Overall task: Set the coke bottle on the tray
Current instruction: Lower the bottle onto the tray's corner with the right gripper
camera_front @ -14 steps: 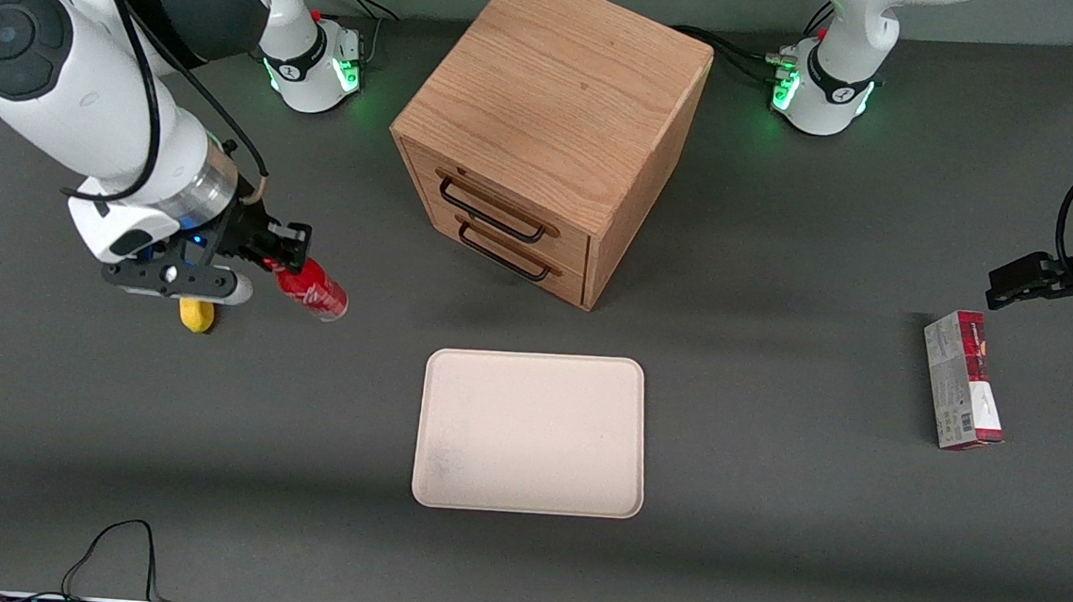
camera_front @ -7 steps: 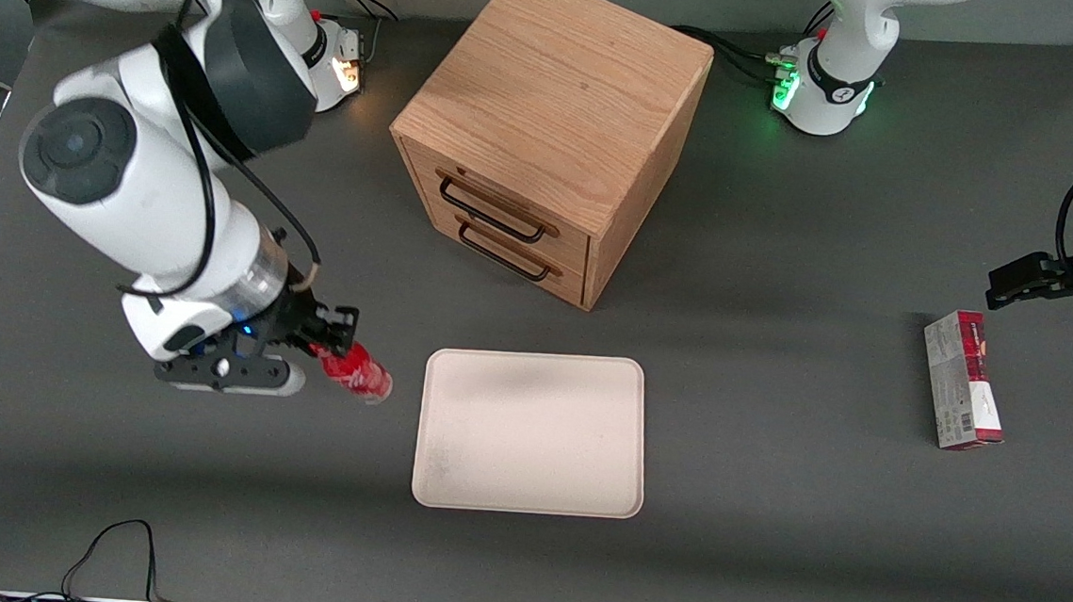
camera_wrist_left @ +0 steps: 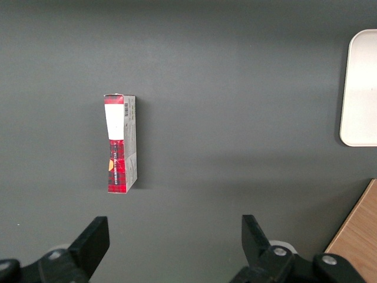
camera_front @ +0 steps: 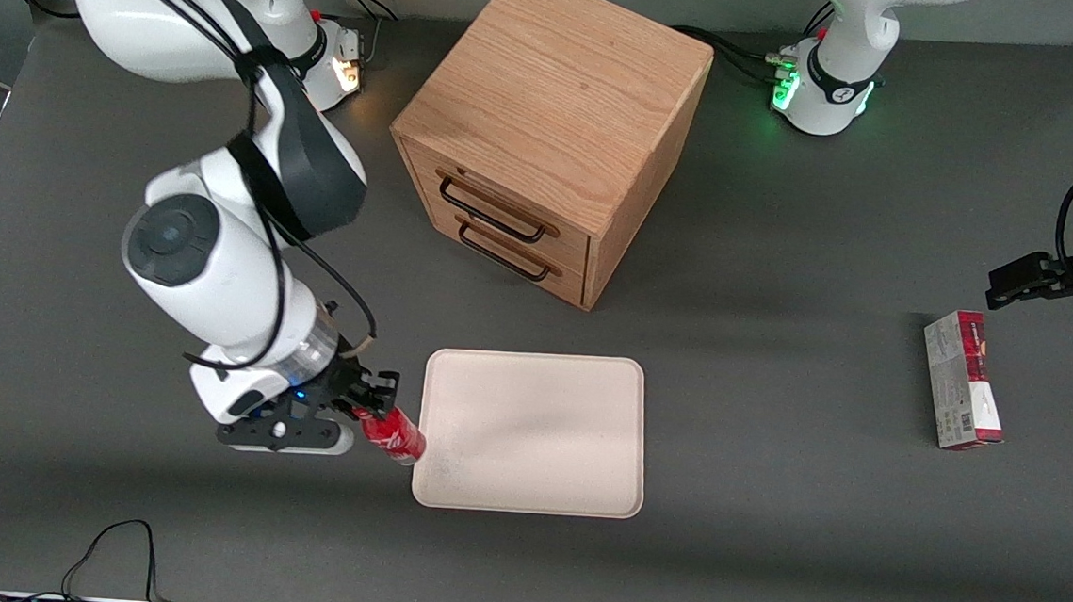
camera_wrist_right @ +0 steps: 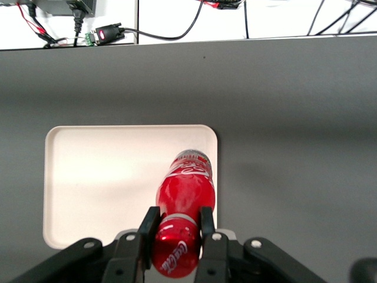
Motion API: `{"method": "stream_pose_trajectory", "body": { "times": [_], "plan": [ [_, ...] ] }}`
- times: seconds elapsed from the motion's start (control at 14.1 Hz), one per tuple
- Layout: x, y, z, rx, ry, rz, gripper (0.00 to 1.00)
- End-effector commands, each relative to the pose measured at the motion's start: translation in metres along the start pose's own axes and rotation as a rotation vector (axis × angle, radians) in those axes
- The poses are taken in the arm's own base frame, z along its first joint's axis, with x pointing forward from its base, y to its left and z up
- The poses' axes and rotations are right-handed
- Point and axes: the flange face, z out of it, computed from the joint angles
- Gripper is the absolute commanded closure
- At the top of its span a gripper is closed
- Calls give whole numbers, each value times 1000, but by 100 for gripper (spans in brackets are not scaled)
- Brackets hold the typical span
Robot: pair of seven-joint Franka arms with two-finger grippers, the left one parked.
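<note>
Lower left of centre, gripper (camera_front: 370,406) clamps the coke bottle (camera_front: 392,436), its base over the tray (camera_front: 532,433) edge

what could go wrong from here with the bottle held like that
1. The gripper holds the coke bottle tilted and in the air, right at the tray edge toward the working arm's end. Released here, it may land on the rim and roll onto the table.
2. The bottle is round, so even set down flat on the tray it might roll.
</note>
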Motion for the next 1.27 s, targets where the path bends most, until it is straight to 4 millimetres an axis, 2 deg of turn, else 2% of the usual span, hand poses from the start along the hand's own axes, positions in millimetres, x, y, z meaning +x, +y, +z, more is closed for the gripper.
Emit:
{"method": "stream_pose_trajectory", "body": {
  "times": [0.0, 0.21, 0.42, 0.64, 0.85, 0.92, 0.99, 1.2],
  "plan": [
    [3, -14, 39, 1, 63, -25, 100],
    [6, -14, 67, 27, 87, -19, 100],
    [-5, -13, 100, 5, 64, -46, 100],
    [-13, -11, 120, -21, 36, -68, 100],
    [-11, -7, 121, -33, 37, -66, 100],
    [-10, -5, 121, -35, 40, -58, 24],
    [-10, -4, 122, -50, 50, -61, 1],
    [-10, -8, 122, -39, 71, -37, 0]
  ]
}}
